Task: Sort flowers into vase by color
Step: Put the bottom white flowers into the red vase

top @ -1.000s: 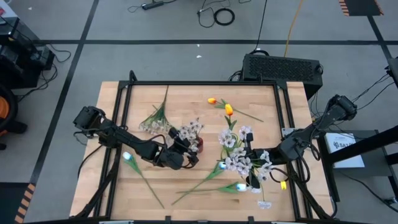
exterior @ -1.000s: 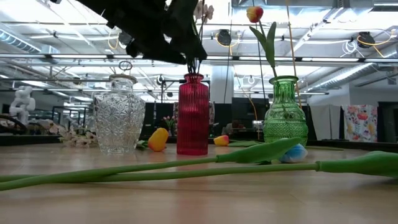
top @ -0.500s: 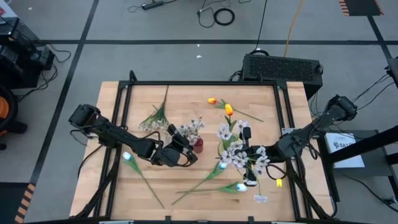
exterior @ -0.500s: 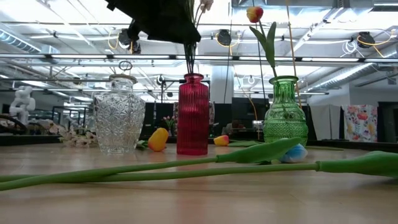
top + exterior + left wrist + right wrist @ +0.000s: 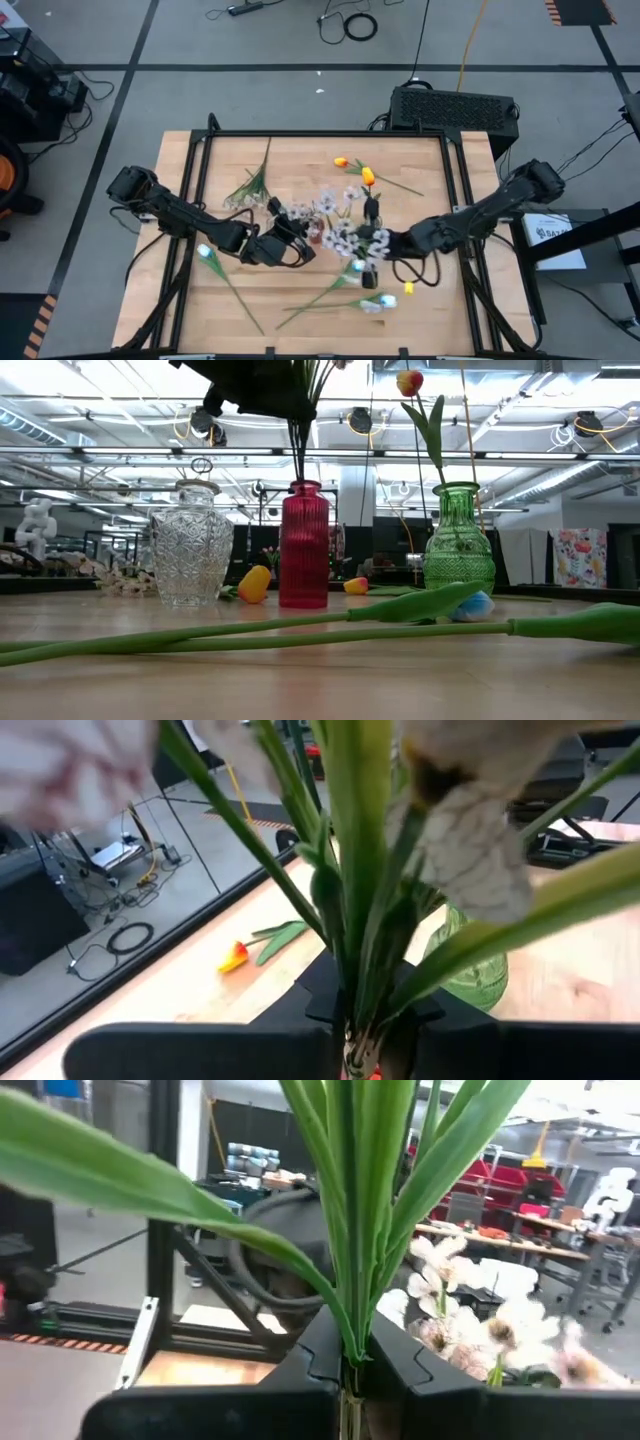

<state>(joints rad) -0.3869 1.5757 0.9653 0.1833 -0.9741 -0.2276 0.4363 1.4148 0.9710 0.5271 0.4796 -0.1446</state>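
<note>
In the low view we find the left gripper (image 5: 262,385) cut off by the upper edge, its blossoms out of frame. Both tulip stems (image 5: 250,628) run past the picture's sides. Overhead, blossoms (image 5: 350,238) hide the right gripper's fingertips.

Right claw (image 5: 372,243): moved from the worktop's right part toward the middle, carrying its blossom spray (image 5: 345,236) up beside the red vase (image 5: 303,545). Left claw (image 5: 292,232): fingers closed on the pink-white spray (image 5: 312,206) standing in that vase, apparently gripping the stems. Red vase: shifted slightly left in the low view.
</note>
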